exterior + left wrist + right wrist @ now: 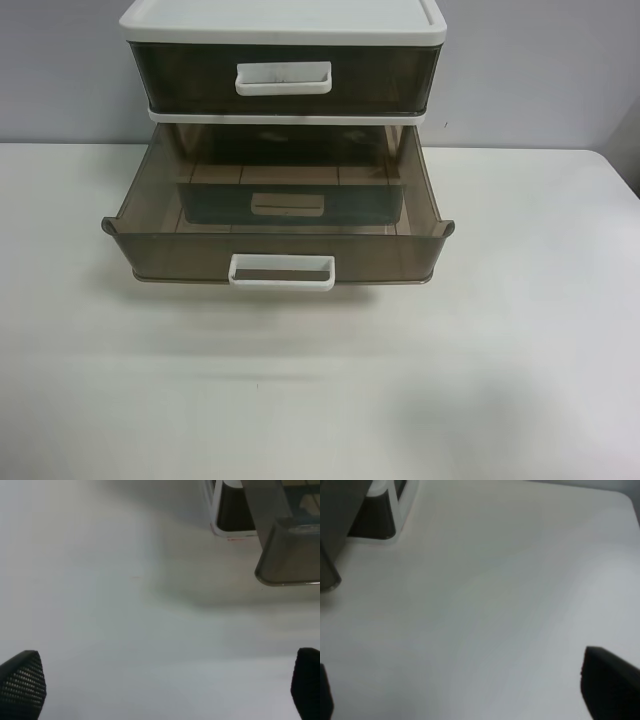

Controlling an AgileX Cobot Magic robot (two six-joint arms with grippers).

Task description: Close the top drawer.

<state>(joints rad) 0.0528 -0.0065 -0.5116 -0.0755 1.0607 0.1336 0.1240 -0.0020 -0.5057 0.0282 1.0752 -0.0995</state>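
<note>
The top drawer (283, 80), smoky brown-grey with a scuffed white loop handle (283, 77), sits in the white cabinet (283, 22) with its front about flush with the frame. The drawer below it (280, 255), with a clean white handle (281, 271), is pulled far out and looks empty. Neither arm shows in the exterior high view. My left gripper (165, 685) is open over bare table, with the pulled-out drawer's corner (290, 555) ahead. My right gripper (467, 690) is open over bare table, with the other corner (330, 555) ahead.
The cabinet stands at the far side of a white table (520, 330) against a grey wall. The cabinet's base shows in both wrist views (235, 515) (380, 515). The table's far right corner shows in the right wrist view (625, 500).
</note>
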